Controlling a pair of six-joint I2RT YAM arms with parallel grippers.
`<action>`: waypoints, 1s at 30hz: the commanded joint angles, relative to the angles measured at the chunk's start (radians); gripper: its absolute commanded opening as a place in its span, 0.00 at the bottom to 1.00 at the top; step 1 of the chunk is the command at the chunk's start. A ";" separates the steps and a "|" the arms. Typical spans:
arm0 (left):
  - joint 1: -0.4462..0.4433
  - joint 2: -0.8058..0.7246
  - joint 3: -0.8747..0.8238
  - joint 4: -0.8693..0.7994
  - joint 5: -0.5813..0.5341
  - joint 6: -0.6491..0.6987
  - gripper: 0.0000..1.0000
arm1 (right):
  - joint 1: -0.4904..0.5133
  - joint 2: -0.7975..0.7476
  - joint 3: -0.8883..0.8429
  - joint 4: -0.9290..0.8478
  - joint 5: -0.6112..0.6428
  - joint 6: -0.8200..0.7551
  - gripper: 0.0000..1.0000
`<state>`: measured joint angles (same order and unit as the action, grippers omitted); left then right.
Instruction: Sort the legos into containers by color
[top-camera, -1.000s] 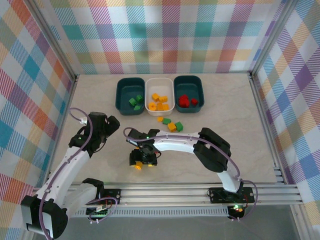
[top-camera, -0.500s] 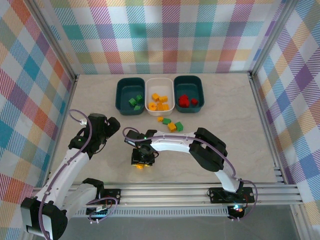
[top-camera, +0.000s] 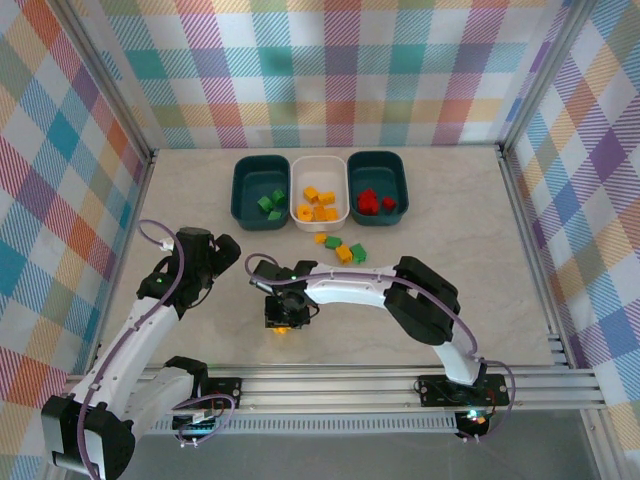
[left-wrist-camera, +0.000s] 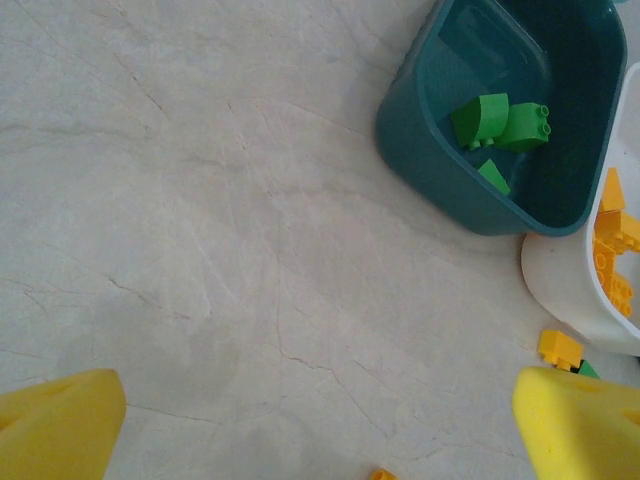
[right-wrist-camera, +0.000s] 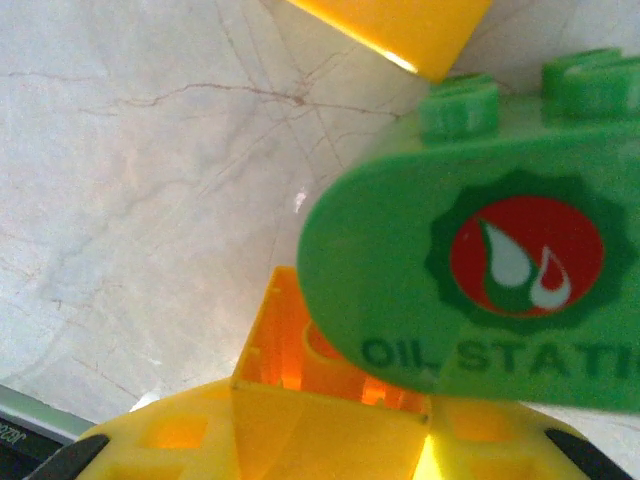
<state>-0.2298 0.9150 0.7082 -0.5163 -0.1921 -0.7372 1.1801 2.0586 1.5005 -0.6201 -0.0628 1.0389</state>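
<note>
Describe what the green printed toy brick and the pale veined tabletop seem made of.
The green printed toy brick looks like smooth moulded plastic: rounded studs, even colour. The pale veined tabletop looks marble-patterned and matt; stone or laminate, unclear.

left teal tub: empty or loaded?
Loaded: the left teal tub holds a few green legos; the top view shows the same.

left arm bent | left pincer spread wide | right arm stretched leftward | right pincer pointing down
</note>
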 joint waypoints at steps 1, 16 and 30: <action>0.012 0.003 -0.007 0.031 0.004 -0.005 0.99 | 0.030 -0.108 -0.003 -0.033 0.056 -0.092 0.21; -0.051 0.197 -0.127 0.194 0.238 -0.113 0.93 | -0.387 -0.126 0.178 0.006 0.237 -0.488 0.19; -0.364 0.279 -0.012 0.044 0.132 -0.054 0.89 | -0.614 0.438 0.923 -0.270 0.202 -0.631 0.44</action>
<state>-0.5613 1.2022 0.6647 -0.4053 -0.0242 -0.8375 0.5568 2.5130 2.3524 -0.8078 0.1562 0.4599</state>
